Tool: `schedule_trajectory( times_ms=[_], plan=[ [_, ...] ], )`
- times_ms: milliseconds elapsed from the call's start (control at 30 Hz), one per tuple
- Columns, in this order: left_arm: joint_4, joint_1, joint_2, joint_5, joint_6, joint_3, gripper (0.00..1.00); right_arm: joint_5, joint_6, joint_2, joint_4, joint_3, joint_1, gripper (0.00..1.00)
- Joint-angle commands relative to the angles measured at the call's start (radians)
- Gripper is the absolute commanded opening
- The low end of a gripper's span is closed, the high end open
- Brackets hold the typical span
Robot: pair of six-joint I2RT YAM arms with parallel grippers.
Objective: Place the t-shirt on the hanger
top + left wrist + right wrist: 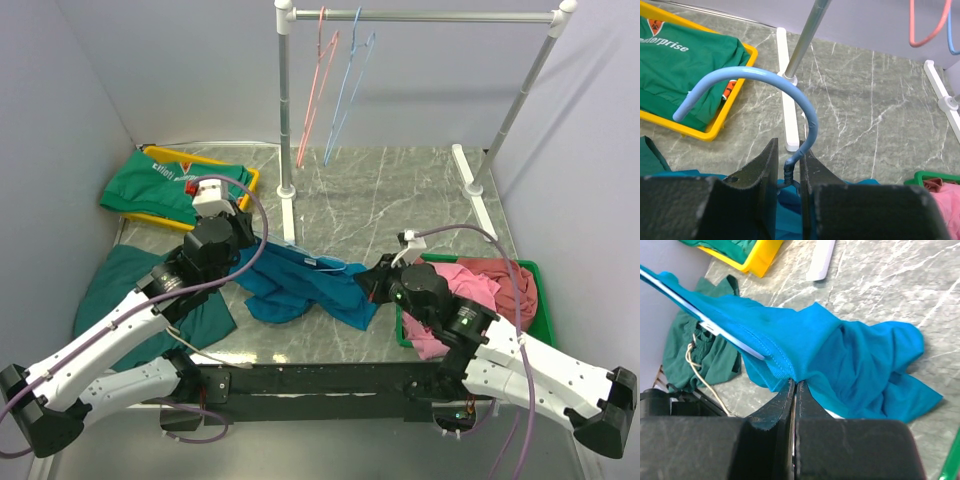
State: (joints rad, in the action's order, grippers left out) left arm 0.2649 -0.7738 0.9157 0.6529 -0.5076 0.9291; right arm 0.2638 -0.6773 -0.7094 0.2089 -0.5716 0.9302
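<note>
The teal-blue t-shirt (300, 290) lies crumpled at the table's middle front, partly lifted. The light blue wire hanger (765, 75) is in it: its hook sticks up in the left wrist view, and one arm runs inside the cloth (715, 327). A short piece of it shows from above (305, 258). My left gripper (240, 235) is shut on the hanger's twisted neck (788, 150). My right gripper (368, 280) is shut on a stitched edge of the t-shirt (794, 382), and the cloth (855, 355) hangs beyond it.
A white clothes rack (420, 16) stands at the back with a pink hanger (318, 90) and another blue hanger (350, 90) on its rail. A yellow tray (250, 180) holds a green lettered cloth. A green bin (540, 300) holds pink garments. Dark green cloth (130, 290) lies front left.
</note>
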Motion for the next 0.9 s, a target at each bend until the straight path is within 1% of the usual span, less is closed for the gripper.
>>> schedule_trajectory(
  times_ms=[0, 67, 233, 367, 433, 500, 567, 633, 667, 700, 767, 800, 867],
  plan=[
    [-0.030, 0.004, -0.020, 0.065, 0.034, 0.011, 0.01, 0.003, 0.039, 0.030, 0.055, -0.082, -0.027, 0.00],
    [-0.036, 0.005, -0.026, 0.067, 0.038, 0.005, 0.01, 0.009, 0.047, 0.039, 0.084, -0.099, -0.036, 0.00],
    [-0.026, 0.005, -0.026, 0.090, 0.047, 0.011, 0.01, 0.022, 0.074, 0.031, 0.167, -0.203, -0.044, 0.00],
    [-0.055, 0.004, -0.034, 0.068, 0.057, 0.020, 0.01, -0.027, 0.107, 0.001, 0.201, -0.302, -0.042, 0.00],
    [-0.058, 0.004, -0.021, 0.054, 0.058, 0.052, 0.01, -0.064, 0.122, -0.045, 0.227, -0.385, -0.036, 0.00],
    [-0.062, 0.004, -0.014, 0.041, 0.063, 0.079, 0.01, -0.063, 0.134, -0.088, 0.225, -0.459, -0.019, 0.00],
    [-0.076, 0.002, -0.011, 0.012, 0.075, 0.115, 0.01, -0.034, 0.146, -0.125, 0.230, -0.511, 0.019, 0.00],
    [-0.095, 0.002, -0.009, -0.009, 0.084, 0.152, 0.01, -0.009, 0.171, -0.197, 0.253, -0.614, 0.051, 0.00],
    [-0.098, 0.002, -0.005, -0.024, 0.090, 0.165, 0.01, 0.026, 0.180, -0.225, 0.262, -0.651, 0.089, 0.00],
    [-0.099, 0.002, -0.003, -0.033, 0.093, 0.180, 0.01, 0.044, 0.202, -0.278, 0.270, -0.722, 0.111, 0.00],
    [-0.093, 0.001, 0.014, -0.050, 0.098, 0.229, 0.01, 0.102, 0.222, -0.327, 0.277, -0.789, 0.154, 0.00],
    [-0.089, 0.001, 0.021, -0.055, 0.098, 0.247, 0.01, 0.112, 0.237, -0.367, 0.277, -0.848, 0.159, 0.00],
    [-0.072, -0.005, 0.046, -0.059, 0.104, 0.303, 0.01, 0.117, 0.249, -0.406, 0.287, -0.917, 0.160, 0.00]
  ],
)
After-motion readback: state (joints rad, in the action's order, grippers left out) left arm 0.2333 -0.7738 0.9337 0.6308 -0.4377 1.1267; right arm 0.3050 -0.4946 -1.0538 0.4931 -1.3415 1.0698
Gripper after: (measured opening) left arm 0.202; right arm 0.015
